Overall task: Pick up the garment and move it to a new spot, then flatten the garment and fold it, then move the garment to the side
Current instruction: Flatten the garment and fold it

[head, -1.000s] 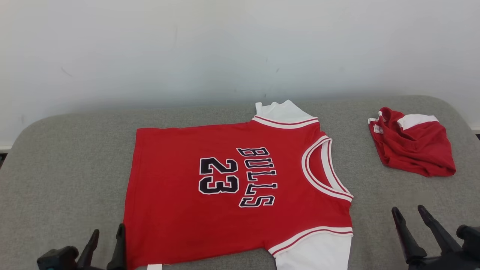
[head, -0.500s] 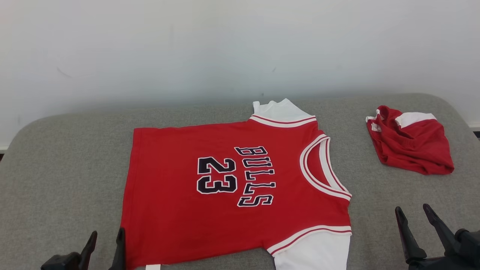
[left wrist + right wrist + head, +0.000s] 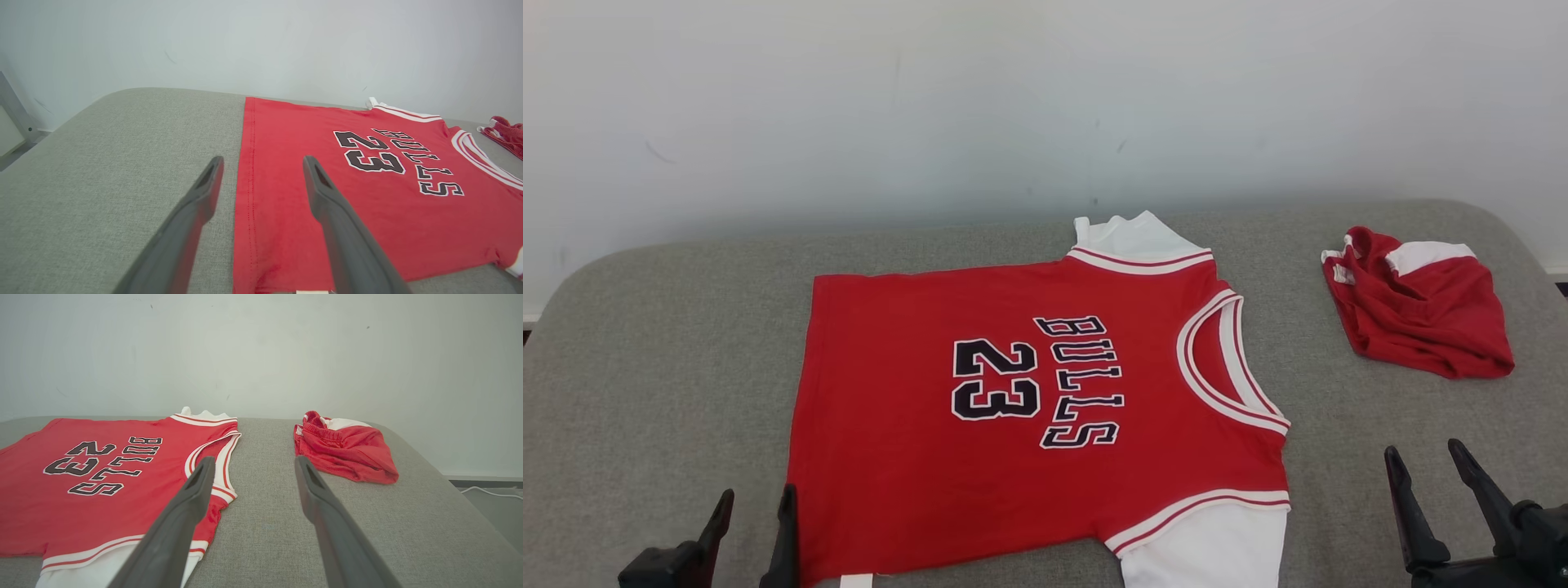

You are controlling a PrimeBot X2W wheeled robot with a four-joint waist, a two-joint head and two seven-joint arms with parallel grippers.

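A red jersey lies flat on the tabletop, the left pincer open and empty at its hem corner, the right pincer open beyond its sleeve; such light, limp cloth likely wants corner grips.

1. The left gripper sits low at the near left. Its two dark fingers point up and away, spread wide apart, holding nothing.
2. The right gripper sits low at the near right. Its two fingers lean a little to the left, also wide apart and empty.
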